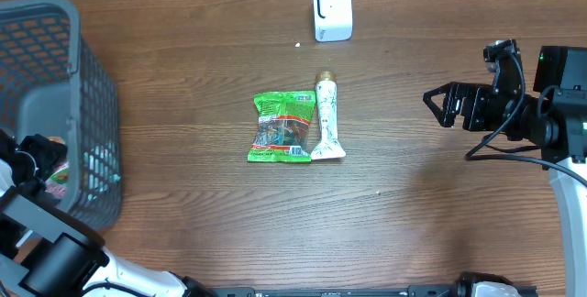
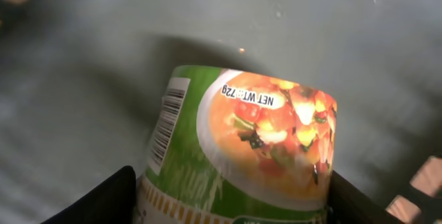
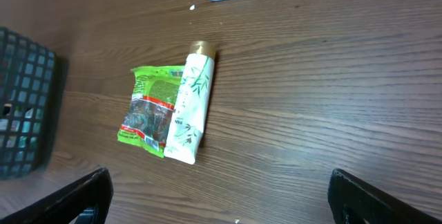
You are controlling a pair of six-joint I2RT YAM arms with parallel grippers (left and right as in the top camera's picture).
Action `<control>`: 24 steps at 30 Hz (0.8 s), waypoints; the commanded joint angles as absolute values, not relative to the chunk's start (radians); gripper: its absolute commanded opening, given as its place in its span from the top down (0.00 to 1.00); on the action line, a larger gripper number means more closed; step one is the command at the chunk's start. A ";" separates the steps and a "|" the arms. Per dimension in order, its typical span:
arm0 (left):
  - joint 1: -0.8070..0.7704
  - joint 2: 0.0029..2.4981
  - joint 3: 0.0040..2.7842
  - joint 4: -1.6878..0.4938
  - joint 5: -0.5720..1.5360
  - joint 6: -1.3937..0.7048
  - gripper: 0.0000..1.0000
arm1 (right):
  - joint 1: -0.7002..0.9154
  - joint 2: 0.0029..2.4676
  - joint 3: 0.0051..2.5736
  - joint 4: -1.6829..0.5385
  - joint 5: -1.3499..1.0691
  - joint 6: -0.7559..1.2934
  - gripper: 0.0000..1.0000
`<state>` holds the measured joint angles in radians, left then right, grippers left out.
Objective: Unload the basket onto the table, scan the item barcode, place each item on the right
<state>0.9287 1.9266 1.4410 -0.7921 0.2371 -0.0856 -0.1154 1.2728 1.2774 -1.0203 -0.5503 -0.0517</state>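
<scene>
Left wrist view: my left pincer grips the green cup by its sides, leaving its barcode exposed for scanning; my right pincer hangs open.

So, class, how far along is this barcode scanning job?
Done: a packet and tube lie out near the scanner. In hand: the left claw sits around a cup inside the basket, grip unclear; right claw open. Left: showing its barcode to the scanner.

Green/orange cup; green pkt; white tube.
</scene>
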 commanded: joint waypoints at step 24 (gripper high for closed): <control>0.706 1.953 2.492 -1.406 0.349 -0.081 0.48 | -0.111 1.271 1.302 -0.989 -0.608 -0.053 0.00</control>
<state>0.7612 1.9667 2.3905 -1.3781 0.3225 -0.0982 -0.1154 1.2728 1.2774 -0.9947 -0.5957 -0.0521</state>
